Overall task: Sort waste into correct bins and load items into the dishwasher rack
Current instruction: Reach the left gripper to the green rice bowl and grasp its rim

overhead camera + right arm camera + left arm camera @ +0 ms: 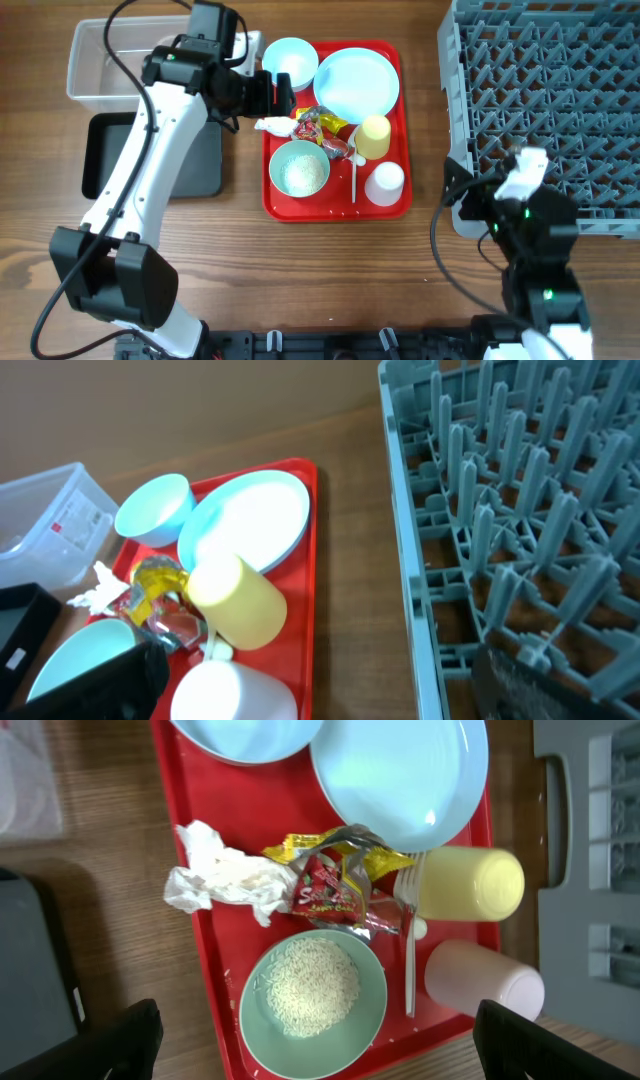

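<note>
On the red tray lie a bowl of rice grains, an empty light blue bowl, a light blue plate, a yellow cup standing upside down, a pale pink cup and a white fork. A crumpled white wrapper and yellow and red wrappers lie mid-tray. My left gripper is open and empty above the tray's left side; its wrist view shows the white wrapper and the rice bowl. My right gripper is open and empty beside the grey dishwasher rack.
The clear tub stands at the far left, with the black tray in front of it, partly under my left arm. The rack's near-left corner lies close to my right gripper, with bare wood between the rack and the red tray.
</note>
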Available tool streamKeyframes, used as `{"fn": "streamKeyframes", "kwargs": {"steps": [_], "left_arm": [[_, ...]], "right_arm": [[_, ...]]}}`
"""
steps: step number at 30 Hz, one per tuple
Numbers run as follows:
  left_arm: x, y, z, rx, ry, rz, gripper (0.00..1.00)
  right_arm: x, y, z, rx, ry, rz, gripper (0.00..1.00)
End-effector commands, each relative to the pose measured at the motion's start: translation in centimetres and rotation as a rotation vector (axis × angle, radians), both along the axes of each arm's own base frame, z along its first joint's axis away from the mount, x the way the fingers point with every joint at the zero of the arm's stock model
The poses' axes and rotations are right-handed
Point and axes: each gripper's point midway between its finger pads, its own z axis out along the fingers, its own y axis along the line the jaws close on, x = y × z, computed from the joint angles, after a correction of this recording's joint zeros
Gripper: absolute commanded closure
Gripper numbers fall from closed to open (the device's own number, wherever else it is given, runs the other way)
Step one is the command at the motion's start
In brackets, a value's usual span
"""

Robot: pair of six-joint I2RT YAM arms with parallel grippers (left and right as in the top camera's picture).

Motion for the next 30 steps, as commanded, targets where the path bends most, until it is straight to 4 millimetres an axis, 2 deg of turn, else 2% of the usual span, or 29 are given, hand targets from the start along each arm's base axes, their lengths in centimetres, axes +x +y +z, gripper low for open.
{"fn": "streamKeyframes", "kwargs": {"steps": [1,3,6,9,11,14,18,22,26,30], "left_arm": [[-1.4,-3.2,0.1,0.059,-0.025,-0.131,0.04],[-3.0,-4.6,-0.5,0.148,-0.017,-0.18,0.09],[-5.7,-6.7,-1.4,0.192,0.024,-0.262,0.16],[-8.4,-8.7,-3.9,0.235,0.074,-0.345,0.12],[-9.2,-9.2,-5.7,0.251,0.105,-0.37,0.07],[-9.7,-9.5,-9.0,0.28,0.163,-0.39,0.07],[-9.2,-9.9,-11.7,0.291,0.187,-0.392,0.09],[-9.3,-10.2,-14.5,0.313,0.234,-0.399,0.24],[-9.3,-10.1,-15.5,0.322,0.252,-0.4,0.46],[-8.7,-10.6,-15.4,0.309,0.225,-0.398,0.59]], "right_arm": [[1.5,1.3,2.0,-0.048,0.068,0.116,0.0],[2.6,1.5,2.5,-0.071,0.135,0.149,0.0],[3.8,1.8,2.1,-0.068,0.16,0.175,0.0],[4.0,1.9,0.1,-0.075,0.225,0.193,0.0],[4.1,1.9,-0.7,-0.071,0.256,0.194,0.0],[4.1,1.9,-1.7,-0.068,0.292,0.196,0.01],[4.2,1.9,-2.2,-0.066,0.308,0.196,0.12],[4.1,1.9,-2.4,-0.066,0.316,0.197,0.32],[3.8,1.9,-2.6,-0.065,0.33,0.197,0.37],[3.8,1.9,-2.7,-0.064,0.333,0.197,0.38]]}}
